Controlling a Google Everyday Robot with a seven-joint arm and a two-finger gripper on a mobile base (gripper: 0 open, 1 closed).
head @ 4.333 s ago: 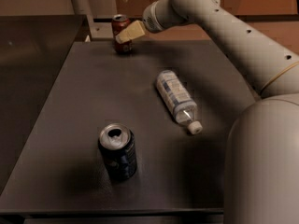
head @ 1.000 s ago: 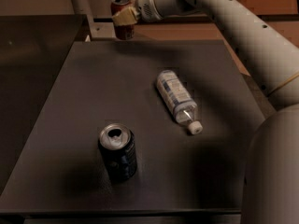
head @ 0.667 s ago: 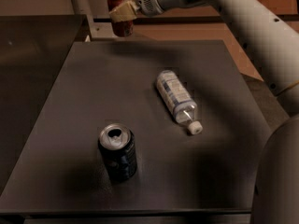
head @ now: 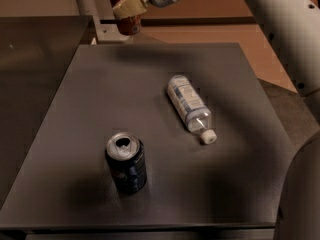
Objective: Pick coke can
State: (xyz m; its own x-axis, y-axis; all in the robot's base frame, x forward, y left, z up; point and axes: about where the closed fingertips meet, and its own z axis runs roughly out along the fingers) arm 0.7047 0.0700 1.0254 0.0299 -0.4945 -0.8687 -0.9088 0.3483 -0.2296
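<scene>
The coke can [head: 128, 25] is a small red can with a silver top, at the top left of the camera view. My gripper [head: 126, 6] is shut on it, with a tan finger pad [head: 129, 7] across its side. The can is upright and lifted clear above the far edge of the dark table [head: 75, 109]. My white arm reaches in from the upper right.
A dark blue can [head: 126, 162] with a silver open top stands near the table's front. A clear plastic bottle [head: 189, 107] with a white cap lies on its side right of centre. A wooden floor and a pale post show behind the table.
My gripper has lifted the coke can off the table's far edge and raised it further up in view. The blue can and the bottle have not moved.
</scene>
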